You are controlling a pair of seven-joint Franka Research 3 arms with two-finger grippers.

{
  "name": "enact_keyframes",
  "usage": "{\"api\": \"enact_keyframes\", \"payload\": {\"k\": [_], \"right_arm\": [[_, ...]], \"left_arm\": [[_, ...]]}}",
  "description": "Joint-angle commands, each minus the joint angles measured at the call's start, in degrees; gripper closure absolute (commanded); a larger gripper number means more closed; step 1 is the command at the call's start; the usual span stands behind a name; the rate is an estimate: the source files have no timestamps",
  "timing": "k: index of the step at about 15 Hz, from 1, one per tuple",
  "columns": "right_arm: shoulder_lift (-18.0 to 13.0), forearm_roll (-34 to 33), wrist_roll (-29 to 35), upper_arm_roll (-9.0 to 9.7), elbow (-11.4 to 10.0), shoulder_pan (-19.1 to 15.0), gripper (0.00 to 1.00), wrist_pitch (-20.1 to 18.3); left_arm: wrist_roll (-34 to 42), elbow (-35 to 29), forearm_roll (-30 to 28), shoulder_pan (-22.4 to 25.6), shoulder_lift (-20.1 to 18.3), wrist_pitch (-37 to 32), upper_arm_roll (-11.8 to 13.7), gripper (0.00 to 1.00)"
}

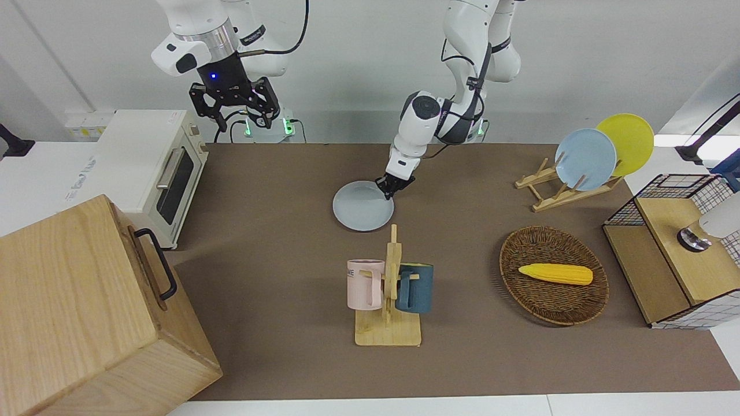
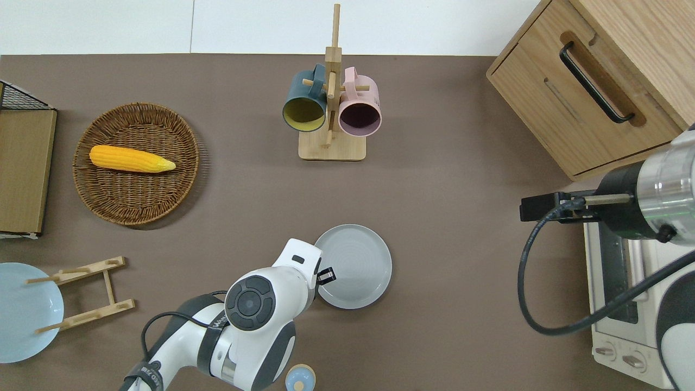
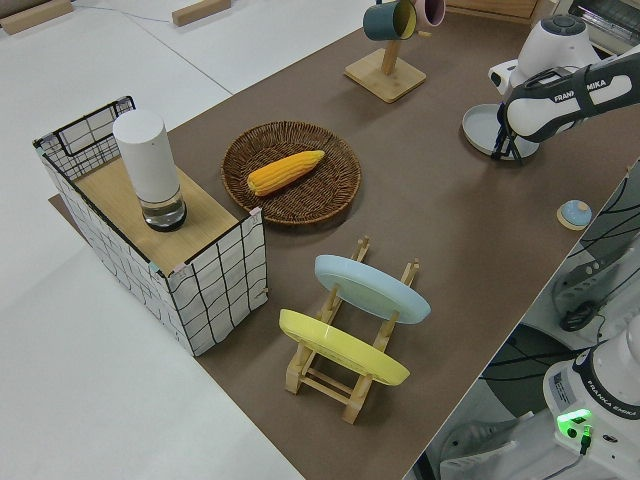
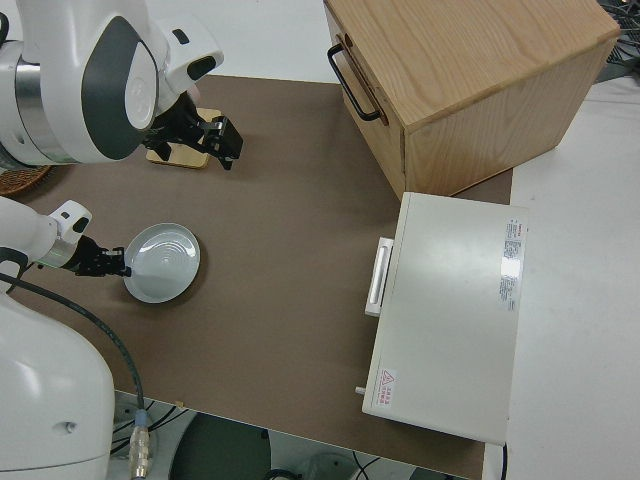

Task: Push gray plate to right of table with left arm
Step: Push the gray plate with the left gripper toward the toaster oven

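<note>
overhead view: the gray plate (image 2: 355, 263) lies flat on the table (image 2: 445, 179), about midway along its length and on the robots' half of it. the mug rack (image 2: 332, 92) with a teal mug (image 2: 305, 100) and a pink mug (image 2: 358, 106) stands farther from the robots than the plate, well apart from it. the left gripper (image 2: 326, 276) is down at the plate's rim, on the edge toward the left arm's end of the table, and its black fingertips touch or just overlap that rim. whether the fingers are parted or closed cannot be told, and nothing is seen clamped between them. front view: the same contact shows at the plate (image 1: 363, 205), with the left gripper (image 1: 392, 188) low at table level. the right arm is parked.
</note>
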Motion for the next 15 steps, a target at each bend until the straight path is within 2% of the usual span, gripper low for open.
{"api": "enact_keyframes", "payload": {"k": [1,8,15], "right_arm": [[0.4,0.9,0.1,0.23,0.8,-0.4,0.005,-0.3],[0.4,0.9,0.1,0.23,0.8,-0.4,0.005,-0.3],[0.4,0.9,0.1,0.23,0.8,-0.4,0.005,-0.3]], "left_arm": [[-4.9,3.8,-0.2,-2.5,4.4,1.6,-0.8,1.0],[-9.0,7.2,0.4,-5.9,7.8,2.9,-1.0,1.0],[-10.3,10.3,0.5,-7.1,9.9,2.9,-1.0,1.0]]}}
